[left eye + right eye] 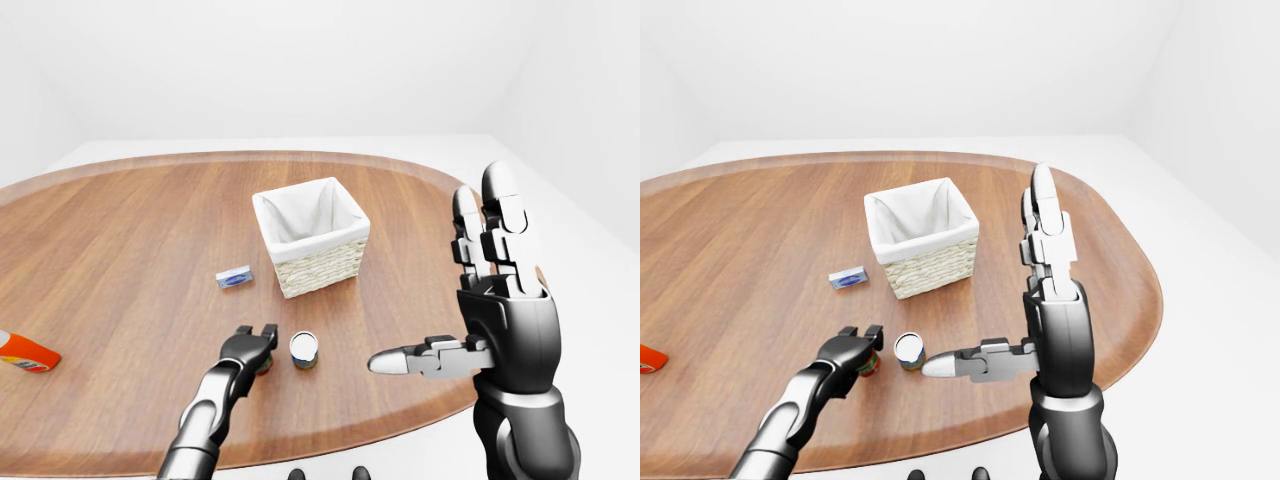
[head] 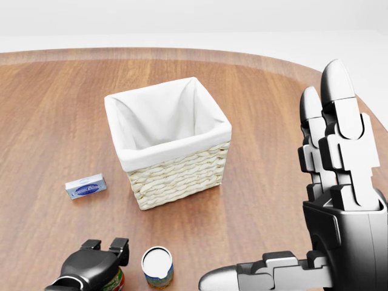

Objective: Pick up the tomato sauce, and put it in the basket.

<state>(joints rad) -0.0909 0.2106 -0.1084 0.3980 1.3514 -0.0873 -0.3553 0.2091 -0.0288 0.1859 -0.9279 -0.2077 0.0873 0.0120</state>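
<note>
Orange bottle [image 1: 25, 353]: it is lying on its side at the far left edge of the left-eye view, well apart from everything I am working with, so I am ignoring it.

Left hand [image 2: 97, 262]: I am holding it low over the tomato sauce, palm down, so the fingers can come round the can from above. The two fingertips I can see are poking up past its top edge, spread rather than curled in, so I am reading the hand as released and not yet gripping.

Tomato sauce [image 2: 114, 281]: the red-and-green can is standing upright on the table [image 1: 120, 230] at the bottom of the head view, mostly hidden under my left hand. I cannot tell whether the palm is touching it.

Blue packet [image 2: 86, 186]: it is lying flat, left of the basket and apart from it, clear of my reach path.

White-topped can [image 2: 157, 266]: it is standing just beside the tomato sauce on the right, so I am judging that closing the fingers could nudge it.

Basket [image 2: 209, 173]: it is sitting upright with its white liner open, near the cans, ready to take the drop.

Right hand [image 2: 330, 200]: I am parking it raised at the right, fingers straight up, thumb out sideways, holding nothing, to keep it out of the way.
</note>
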